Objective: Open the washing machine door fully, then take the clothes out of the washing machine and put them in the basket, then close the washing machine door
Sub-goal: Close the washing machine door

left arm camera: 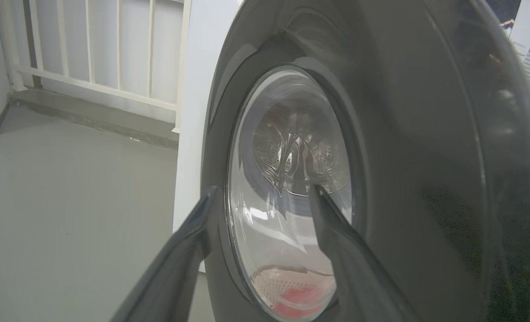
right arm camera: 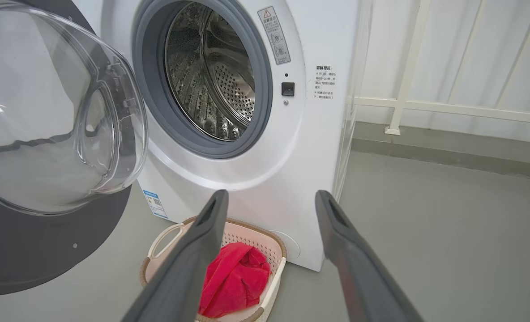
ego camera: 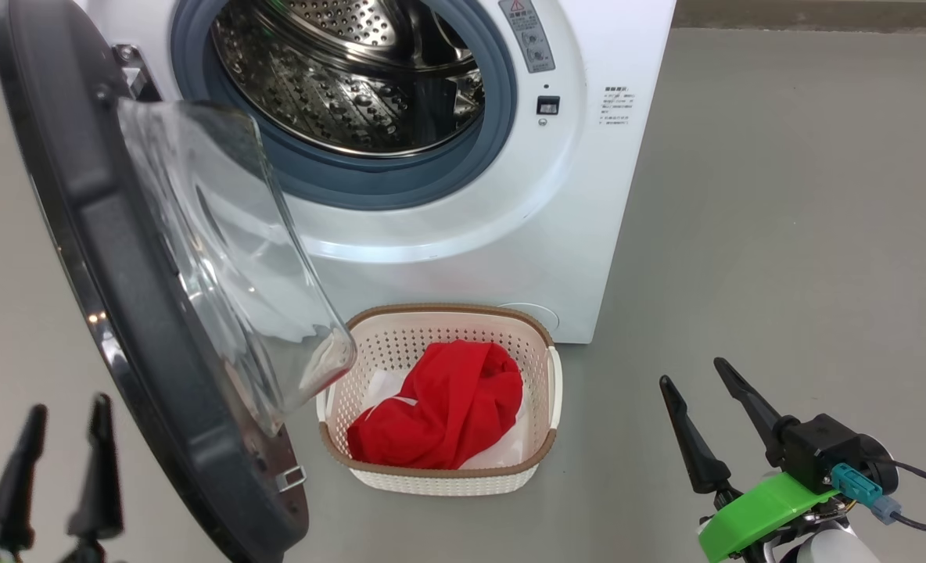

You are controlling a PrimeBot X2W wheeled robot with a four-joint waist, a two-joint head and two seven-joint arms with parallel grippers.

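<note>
The white washing machine point(ego camera: 510, 227) stands with its steel drum point(ego camera: 353, 70) bare inside. Its door point(ego camera: 111, 258) hangs open to the left, black rim toward me, glass bowl point(ego camera: 236, 258) bulging over the basket's left edge. The red clothes point(ego camera: 443, 407) lie bunched in the cream basket point(ego camera: 545, 391) on the floor before the machine. My left gripper point(ego camera: 68, 414) is open at the lower left, close to the door's outer face point(left arm camera: 403, 156). My right gripper point(ego camera: 694, 375) is open at the lower right, apart from the basket point(right arm camera: 274, 250), clothes point(right arm camera: 233, 277) and door point(right arm camera: 45, 250).
Grey floor point(ego camera: 784, 234) spreads wide to the right of the machine. A white railing point(right arm camera: 448, 107) on a low kerb runs behind the machine at the right. The same railing point(left arm camera: 90, 85) shows past the door on the left side.
</note>
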